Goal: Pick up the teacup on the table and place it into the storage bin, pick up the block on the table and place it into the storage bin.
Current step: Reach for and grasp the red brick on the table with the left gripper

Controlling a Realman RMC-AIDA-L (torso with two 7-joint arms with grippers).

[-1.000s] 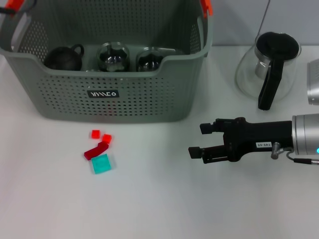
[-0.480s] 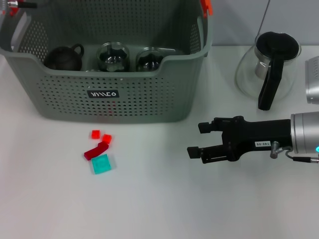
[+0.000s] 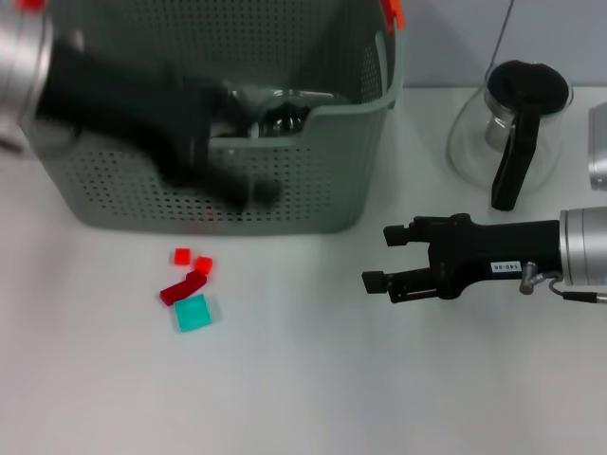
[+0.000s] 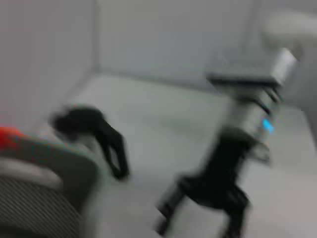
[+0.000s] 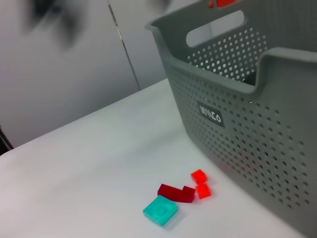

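The bin (image 3: 313,161) stands at the worktop's far left, the blocks (image 3: 190,289) just before its front wall. The right gripper (image 3: 377,261) hovers mid-worktop, fingers spread. The left gripper (image 3: 223,185), blurred, crosses the bin's front; it is open and empty

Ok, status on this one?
Left hand sweeping over storage bin, blurred. Right hand open, empty, beside bin. Blocks on table. Nothing blocking.
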